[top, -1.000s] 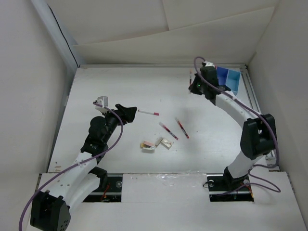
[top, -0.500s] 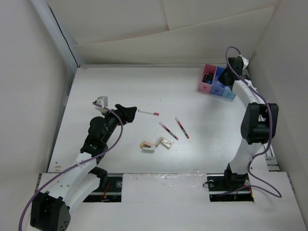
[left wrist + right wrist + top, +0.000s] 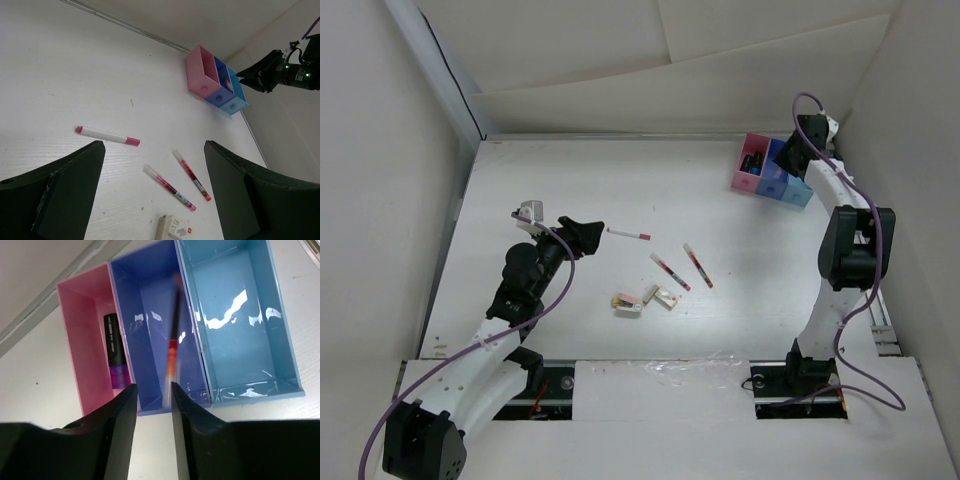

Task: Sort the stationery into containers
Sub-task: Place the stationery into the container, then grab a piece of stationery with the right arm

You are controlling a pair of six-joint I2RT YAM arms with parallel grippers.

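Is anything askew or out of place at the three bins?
One thing: a red-banded pen stands nearly on end over the blue bin, between the fingers of the right gripper, its lower part blurred. It is no longer gripped. The dark markers lie flat in the pink bin.

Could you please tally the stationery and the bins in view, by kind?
Thin white pens: 4, three loose on the table, one between the right gripper fingers over the blue bin
Dark markers: 2, in the pink bin
Eraser blocks: 2
Bins: 3, including the light blue bin
Total: 11
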